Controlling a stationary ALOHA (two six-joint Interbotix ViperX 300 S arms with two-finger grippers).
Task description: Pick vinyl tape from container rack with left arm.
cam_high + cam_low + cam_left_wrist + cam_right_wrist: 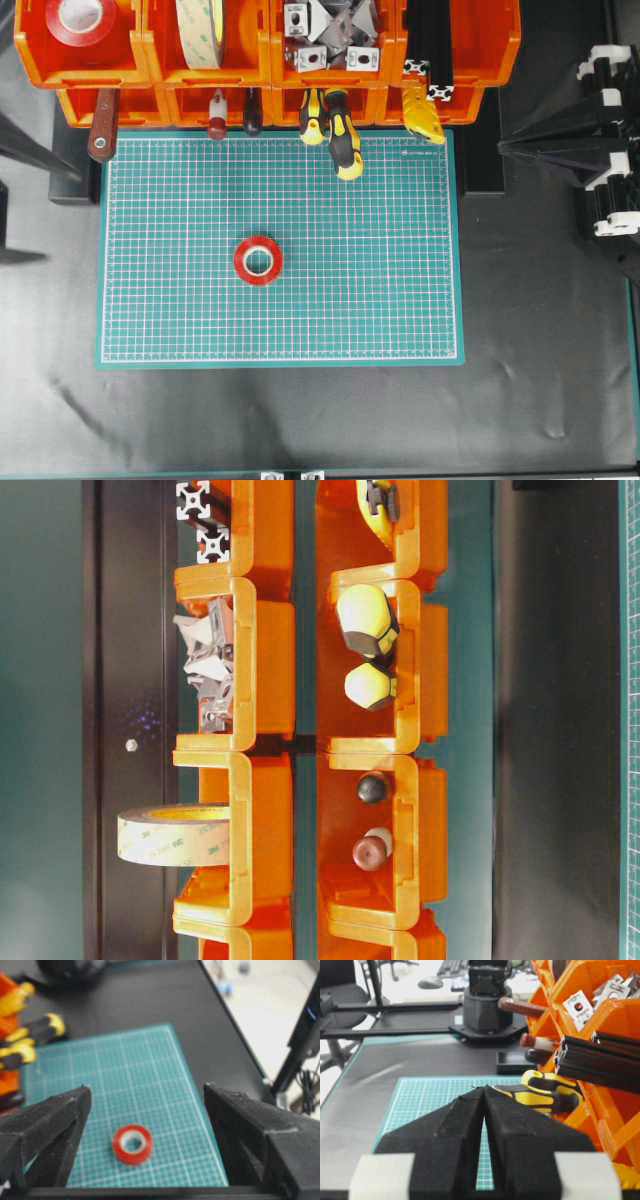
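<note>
Glossy red vinyl tape (pixel 258 261) lies on a matt gridded mat (pixel 400 300) below shiny plastic container rack (pixel 265 60).

The overhead view is evenly and brightly lit, with soft sheen seen on the black table cover (pixel 300 420). The left wrist view is blurred throughout, and its background is washed out. The table-level view is shown rotated sideways, with saturated orange.
</note>
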